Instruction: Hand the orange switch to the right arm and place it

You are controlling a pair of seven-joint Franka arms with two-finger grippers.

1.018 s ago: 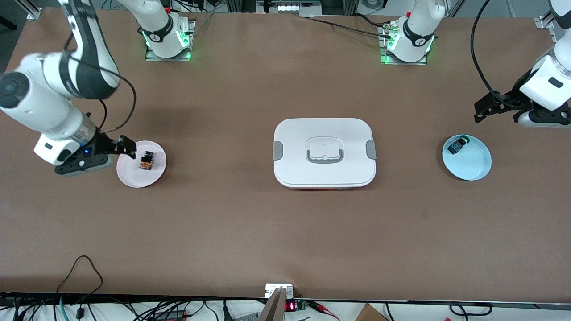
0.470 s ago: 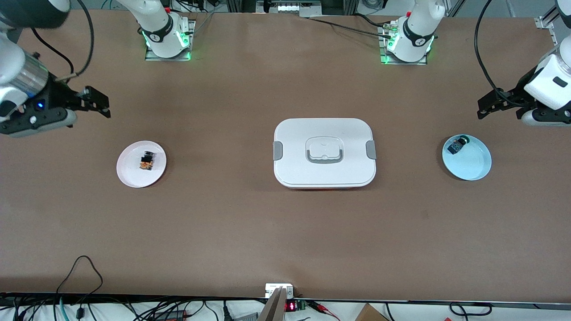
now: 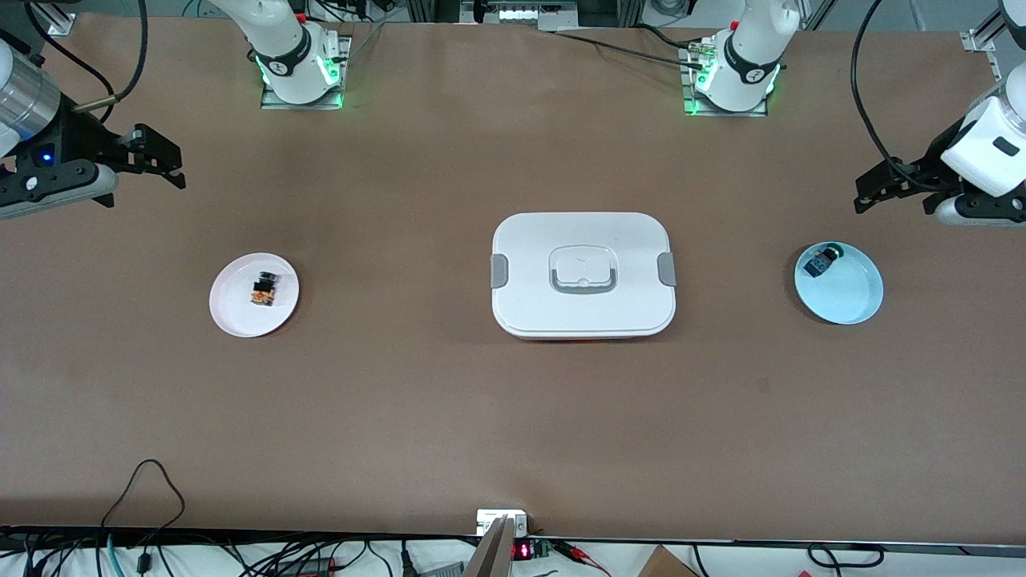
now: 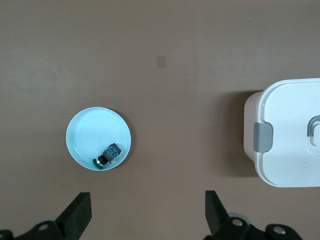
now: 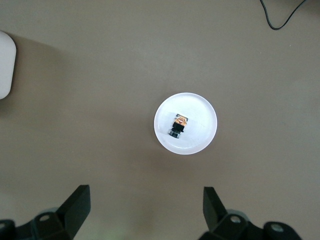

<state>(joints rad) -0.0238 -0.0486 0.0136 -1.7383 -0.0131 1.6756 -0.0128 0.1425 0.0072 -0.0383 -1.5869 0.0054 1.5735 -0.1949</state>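
Orange switch (image 3: 263, 288) lies on white plate (image 3: 232, 316), left of frame centre. Right gripper (image 3: 164, 164) at upper left, over bare table (image 3: 513, 417), fingers spread wide, holding nothing. Left gripper (image 3: 870, 195) at upper right, likewise spread, holding nothing, above blue plate (image 3: 850, 300) with green-capped switch (image 3: 822, 261)

A big flat brown table (image 3: 417, 401) fills almost the whole scene. Its top is smooth and dull, with soft, even light on it and only pale shadows. Along the edge nearest the front camera, black cables (image 3: 144, 553) hang in messy loops, and one thin black wire (image 3: 148, 481) curls up onto the brown top. In the middle of that edge sits a small box with tiny red glowing numbers (image 3: 521, 550). At the edge farthest from the camera stand silver metal frame bars (image 3: 982, 36), more dark cables and white robot arm bases with small green lights.
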